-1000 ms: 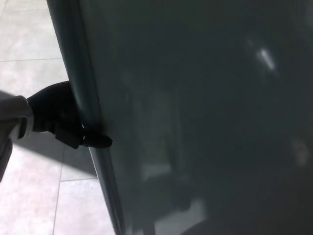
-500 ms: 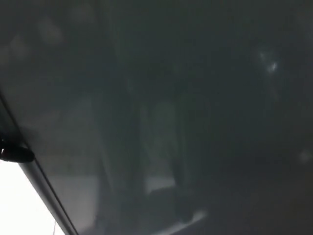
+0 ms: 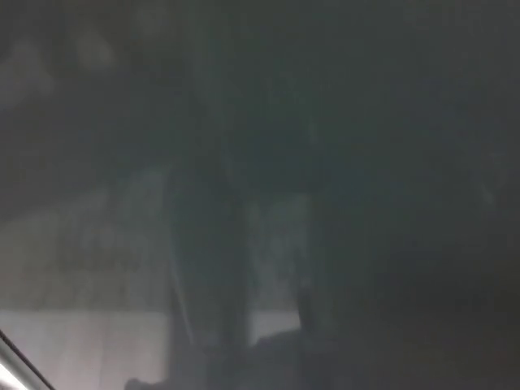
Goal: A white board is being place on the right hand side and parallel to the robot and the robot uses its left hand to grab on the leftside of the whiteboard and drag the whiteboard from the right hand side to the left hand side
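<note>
Whiteboard (image 3: 268, 162) fills almost the whole head view, a dark, blurred surface with dim reflections. Only its edge (image 3: 15, 361) shows, running diagonally across the bottom-left corner. Neither hand is visible, so their fingers cannot be judged. Nothing else is discernible.

Whiteboard (image 3: 325, 146) fills nearly the whole head view, so close you get no outline of it. Surface reads dark grey-green, glossy, w/ dim blurred reflections: paler vertical streaks near centre, a lighter band across the lower left. Only edge you can make out is at bottom-left corner, a thin pale frame strip running diagonally down to the right. Board face is tilted relative to the camera; exact angle can't be told. Upper half is uniformly murky.
</note>
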`<state>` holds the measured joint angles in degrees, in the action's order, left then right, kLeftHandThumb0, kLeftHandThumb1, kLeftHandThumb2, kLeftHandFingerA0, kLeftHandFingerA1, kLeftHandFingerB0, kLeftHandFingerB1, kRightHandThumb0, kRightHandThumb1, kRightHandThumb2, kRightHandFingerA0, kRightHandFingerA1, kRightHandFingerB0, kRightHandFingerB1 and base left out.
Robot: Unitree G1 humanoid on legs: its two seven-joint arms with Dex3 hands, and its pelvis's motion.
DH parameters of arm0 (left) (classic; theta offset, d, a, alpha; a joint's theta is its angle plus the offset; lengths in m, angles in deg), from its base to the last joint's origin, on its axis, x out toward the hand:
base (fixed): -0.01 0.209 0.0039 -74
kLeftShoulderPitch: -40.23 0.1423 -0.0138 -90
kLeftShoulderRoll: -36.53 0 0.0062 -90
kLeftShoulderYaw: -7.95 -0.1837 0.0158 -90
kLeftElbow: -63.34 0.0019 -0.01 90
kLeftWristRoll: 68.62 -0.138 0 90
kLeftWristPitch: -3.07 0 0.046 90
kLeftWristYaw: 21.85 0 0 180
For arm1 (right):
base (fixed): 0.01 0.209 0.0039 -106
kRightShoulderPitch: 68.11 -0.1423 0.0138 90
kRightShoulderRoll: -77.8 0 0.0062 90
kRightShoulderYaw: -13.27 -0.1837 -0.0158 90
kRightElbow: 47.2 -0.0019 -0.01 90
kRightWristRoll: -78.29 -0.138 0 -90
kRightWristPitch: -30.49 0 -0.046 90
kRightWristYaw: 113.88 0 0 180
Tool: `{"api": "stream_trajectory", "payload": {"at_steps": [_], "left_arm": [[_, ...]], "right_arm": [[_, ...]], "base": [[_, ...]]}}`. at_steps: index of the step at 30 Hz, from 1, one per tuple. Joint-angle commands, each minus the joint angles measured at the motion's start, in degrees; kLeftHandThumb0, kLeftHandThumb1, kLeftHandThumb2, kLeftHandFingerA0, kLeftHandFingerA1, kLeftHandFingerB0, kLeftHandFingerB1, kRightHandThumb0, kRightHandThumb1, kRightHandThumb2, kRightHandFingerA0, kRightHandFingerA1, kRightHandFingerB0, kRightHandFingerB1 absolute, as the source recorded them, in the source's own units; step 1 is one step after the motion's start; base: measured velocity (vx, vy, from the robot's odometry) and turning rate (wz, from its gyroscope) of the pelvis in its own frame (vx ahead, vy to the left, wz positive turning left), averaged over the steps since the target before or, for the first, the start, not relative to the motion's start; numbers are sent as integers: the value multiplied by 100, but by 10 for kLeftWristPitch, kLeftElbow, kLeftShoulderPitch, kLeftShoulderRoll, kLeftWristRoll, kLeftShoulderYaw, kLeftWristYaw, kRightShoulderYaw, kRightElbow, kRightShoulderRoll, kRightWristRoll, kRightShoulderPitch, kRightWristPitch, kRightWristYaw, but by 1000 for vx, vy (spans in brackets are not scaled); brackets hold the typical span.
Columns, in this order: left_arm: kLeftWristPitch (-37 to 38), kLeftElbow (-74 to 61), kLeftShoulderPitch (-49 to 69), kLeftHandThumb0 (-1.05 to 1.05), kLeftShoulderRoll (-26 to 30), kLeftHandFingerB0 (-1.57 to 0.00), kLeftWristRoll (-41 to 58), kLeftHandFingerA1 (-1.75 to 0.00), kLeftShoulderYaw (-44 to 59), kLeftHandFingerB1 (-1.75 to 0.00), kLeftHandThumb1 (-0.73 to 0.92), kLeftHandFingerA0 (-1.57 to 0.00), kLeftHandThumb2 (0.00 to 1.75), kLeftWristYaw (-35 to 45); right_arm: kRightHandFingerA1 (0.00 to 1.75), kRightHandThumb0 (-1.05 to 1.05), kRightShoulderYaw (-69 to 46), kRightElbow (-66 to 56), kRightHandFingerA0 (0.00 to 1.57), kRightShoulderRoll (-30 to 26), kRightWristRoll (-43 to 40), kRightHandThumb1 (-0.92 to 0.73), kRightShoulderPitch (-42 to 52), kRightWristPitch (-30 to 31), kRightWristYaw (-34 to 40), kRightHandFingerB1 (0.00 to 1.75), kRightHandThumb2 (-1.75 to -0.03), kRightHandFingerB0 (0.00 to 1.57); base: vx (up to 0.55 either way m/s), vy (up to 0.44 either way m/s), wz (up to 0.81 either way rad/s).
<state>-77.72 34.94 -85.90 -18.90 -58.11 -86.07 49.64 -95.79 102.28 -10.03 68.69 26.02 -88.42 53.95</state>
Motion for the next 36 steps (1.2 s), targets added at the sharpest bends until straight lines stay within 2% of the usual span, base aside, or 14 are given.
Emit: {"api": "stream_trajectory", "payload": {"at_steps": [1, 10, 12, 18, 24, 25, 27, 28, 29, 30, 31, 32, 35, 36], "left_arm": [[58, 29, -3, -15, 24, -86, -50, -51, -8, -68, 72, -81, 62, 20], [56, 48, 7, -14, 45, -89, -57, -50, -1, -64, 72, -83, 63, -3], [33, 64, 4, -11, 46, -89, -45, -62, 9, -69, 71, -82, 64, 15], [16, 76, 3, -11, 70, -89, -57, -55, 9, -59, 70, -84, 61, -7], [74, 88, 10, -17, 91, -85, -70, -53, 10, -56, 70, -81, 62, -17], [54, 91, 13, -17, 93, -77, -67, -49, 14, -52, 70, -83, 62, -33], [34, 96, 16, -17, 91, -64, -57, -44, 26, -43, 69, -74, 60, -47], [45, 90, 23, -27, 91, -35, -57, -39, 31, -33, 67, -56, 61, -58], [31, 82, 43, -39, 85, 0, -40, -41, 52, -13, 51, -21, 71, -89], [22, 78, 51, -39, 82, 0, -35, -41, 61, -13, 51, -21, 71, -101], [14, 75, 66, -42, 76, 0, -19, -38, 83, -8, 47, -8, 70, -115], [0, 73, 79, -47, 63, 0, -4, -24, 104, -5, 45, 0, 71, -128], [-27, 67, 107, -63, 40, 0, 15, -6, 144, 0, 39, 0, 69, -164], [-30, 60, 124, -61, 29, 0, 26, -9, 165, -3, 39, 0, 71, -182]], "right_arm": [[85, -71, -6, 2, 88, -2, -11, -71, 2, 8, -8, 56, -61, 41], [86, -72, -2, 12, 90, -1, -5, -72, -2, 2, -3, 56, -62, 41], [86, -72, -1, 14, 88, -1, -5, -72, -1, -2, -8, 58, -62, 42], [86, -72, -1, 16, 85, -2, -2, -72, -3, -2, 0, 57, -62, 43], [85, -72, -6, 21, 89, -3, -9, -72, -5, 1, -4, 57, -62, 44], [86, -72, -6, 18, 88, -2, -8, -71, -3, 2, -3, 57, -62, 44], [86, -72, -5, 18, 87, -1, -7, -72, -2, -2, -3, 57, -62, 44], [87, -72, -6, 18, 87, -1, -7, -72, -2, -4, -4, 57, -62, 44], [87, -71, -5, 14, 86, 0, -8, -73, 0, -2, -4, 58, -62, 44], [87, -71, -5, 12, 86, 0, -8, -73, 0, 0, -4, 58, -62, 44], [87, -72, -4, 10, 87, 2, -8, -72, 0, 1, -3, 58, -62, 44], [87, -72, -3, 10, 86, 2, -6, -73, -1, 0, -3, 58, -62, 42], [85, -73, -3, 8, 86, 3, -6, -73, 1, -2, -4, 57, -62, 42], [84, -67, -2, 9, 79, 3, -4, -56, 1, -2, -2, 63, -107, 37]], "base": [[0, 0, 0], [0, 0, 0], [0, 0, 0], [0, 0, 0], [0, 0, 0], [0, 0, 0], [0, 0, 0], [0, 0, 0], [0, 0, 0], [0, 0, 0], [0, 0, 0], [0, 0, 0], [0, 0, 2], [0, 0, 0]]}}
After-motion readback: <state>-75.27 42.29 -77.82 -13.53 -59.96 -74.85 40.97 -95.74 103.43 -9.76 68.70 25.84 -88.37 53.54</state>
